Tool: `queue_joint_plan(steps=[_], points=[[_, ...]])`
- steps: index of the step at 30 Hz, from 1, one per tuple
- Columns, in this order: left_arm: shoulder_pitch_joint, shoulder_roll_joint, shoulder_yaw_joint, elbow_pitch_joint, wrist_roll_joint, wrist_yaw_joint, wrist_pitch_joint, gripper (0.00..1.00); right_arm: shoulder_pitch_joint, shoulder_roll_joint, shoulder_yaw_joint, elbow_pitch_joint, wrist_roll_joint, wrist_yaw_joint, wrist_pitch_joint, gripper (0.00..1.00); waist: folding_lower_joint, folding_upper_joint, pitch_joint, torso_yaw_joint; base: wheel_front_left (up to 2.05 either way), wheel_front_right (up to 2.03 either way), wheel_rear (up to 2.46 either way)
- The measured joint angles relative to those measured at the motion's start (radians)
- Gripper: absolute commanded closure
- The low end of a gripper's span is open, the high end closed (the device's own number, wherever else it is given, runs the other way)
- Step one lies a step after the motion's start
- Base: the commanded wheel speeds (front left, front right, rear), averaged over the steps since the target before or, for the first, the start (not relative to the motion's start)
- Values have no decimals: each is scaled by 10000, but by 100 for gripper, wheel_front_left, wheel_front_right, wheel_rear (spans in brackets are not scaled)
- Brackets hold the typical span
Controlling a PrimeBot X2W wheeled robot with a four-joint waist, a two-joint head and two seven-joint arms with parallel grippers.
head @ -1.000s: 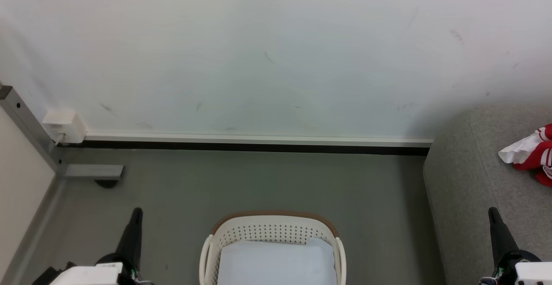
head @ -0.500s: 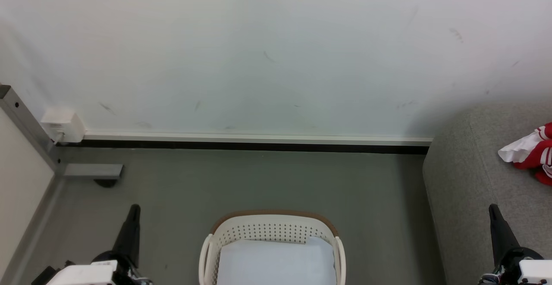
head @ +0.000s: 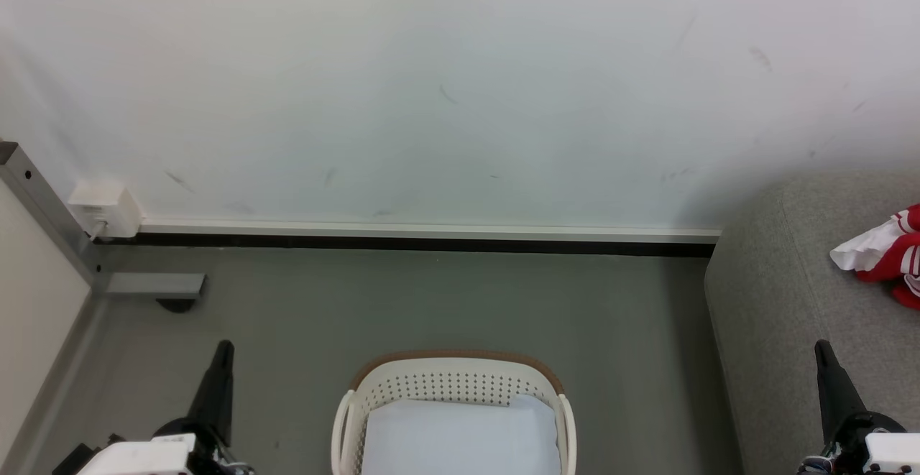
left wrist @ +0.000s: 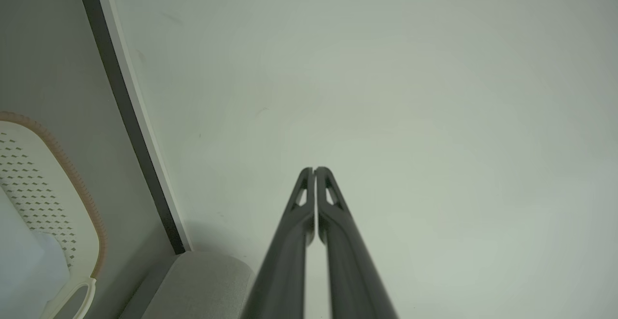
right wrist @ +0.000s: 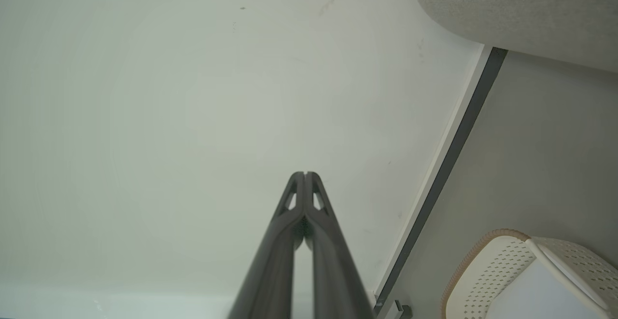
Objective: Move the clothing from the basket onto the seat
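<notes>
The left claw [head: 226,347] sits at the lower left of the head view, its two dark fingers pressed together and pointing up over the grey-green floor [head: 431,302], pinching nothing. The right claw [head: 821,346] sits at the lower right with its fingers likewise pressed tip to tip and bare, drawn against the grey fabric of the seat [head: 776,302]. Both wrist views show the same thing (each pair of fingers meets at the tips, aimed at the pale wall [head: 431,101]). The basket [head: 453,356] stands on the floor between the two claws, near the bottom edge of the head view, which cuts off its near part. Its brown rim and perforated white wall face the wall, and a pale flat sheet [head: 460,435] lies inside it. The clothing [head: 895,256] lies on the seat, well apart from the basket, at the right edge of the head view. It is a crumpled red bundle with white striped trim and a white fabric part sticking out toward the left, and the frame cuts off its far side. A white skirting board [head: 431,231] over a dark strip runs along the foot of the wall, and a small white box [head: 104,209] sits at its left end.
</notes>
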Motion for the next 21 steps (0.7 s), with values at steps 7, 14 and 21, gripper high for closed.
queue_joint_plan(steps=[7, 14, 21], points=[[0, 0, 0, 0, 0, 0, 0, 100, -1, 0, 0, 0, 0, 0, 0, 100, 1, 0, 0, 0, 0, 0, 0], [0, 0, 0, 0, -2, 0, 0, 100, -1, -2, 0, -2, 0, 0, 0, 100, 0, 0, 0, 0, 0, 0, 0], [-1, 0, 0, 0, -2, 0, 0, 100, -1, -2, 0, -2, 0, 0, 0, 100, 0, 0, 0, 0, 0, 0, 0]])
